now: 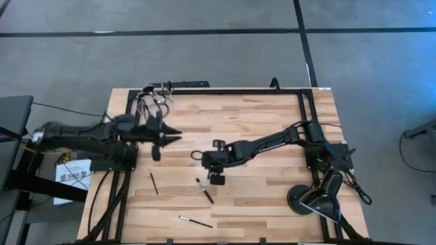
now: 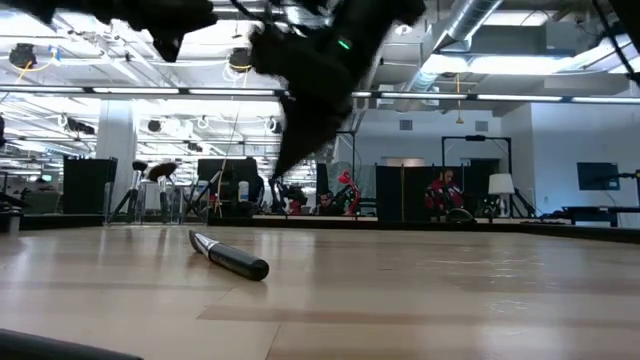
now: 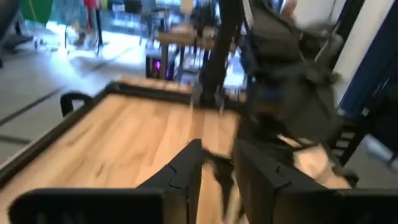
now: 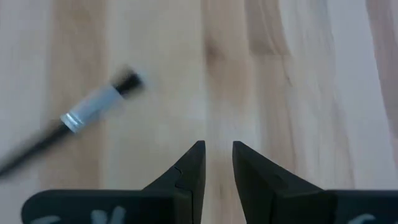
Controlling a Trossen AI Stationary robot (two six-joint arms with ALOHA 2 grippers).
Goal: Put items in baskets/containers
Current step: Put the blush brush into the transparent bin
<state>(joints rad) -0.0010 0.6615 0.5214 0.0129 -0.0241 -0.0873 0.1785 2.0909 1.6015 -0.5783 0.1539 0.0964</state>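
High view: 3 brushes (image 1: 204, 190) lie on the surface (image 1: 259, 116).
Right gripper (image 4: 215, 155): fingers slightly apart, empty, near one brush.
Left gripper (image 3: 216, 165): fingers slightly apart, empty.

A light wooden table (image 1: 259, 116) edged by a black frame (image 1: 303, 109) is shown on a grey floor (image 1: 204, 47). A round black lamp base (image 1: 303, 199) is seen at one table corner. White paper (image 1: 71, 173) lies beside the table.
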